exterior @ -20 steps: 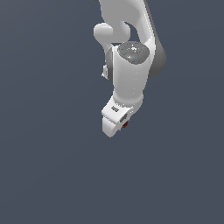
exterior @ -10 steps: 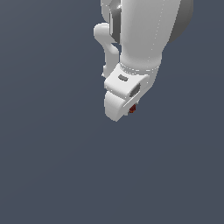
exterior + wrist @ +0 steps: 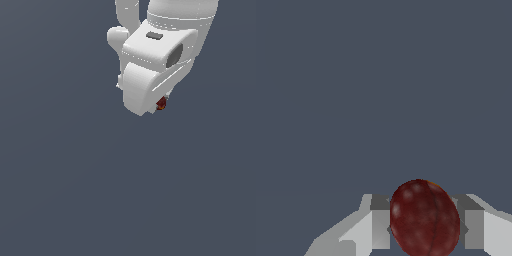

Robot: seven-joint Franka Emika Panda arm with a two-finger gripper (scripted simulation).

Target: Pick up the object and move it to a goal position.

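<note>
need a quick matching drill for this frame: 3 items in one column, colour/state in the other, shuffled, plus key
Items
1. object
2. gripper
3. backdrop behind the arm

Descriptions
A. plain slate grey, nothing on it in either view
B. dark red, roundish, with a hint of orange at its edge
C. white, with a finger on each side of the red lump, closed on it

Pairs: 1-B, 2-C, 3-A
</note>
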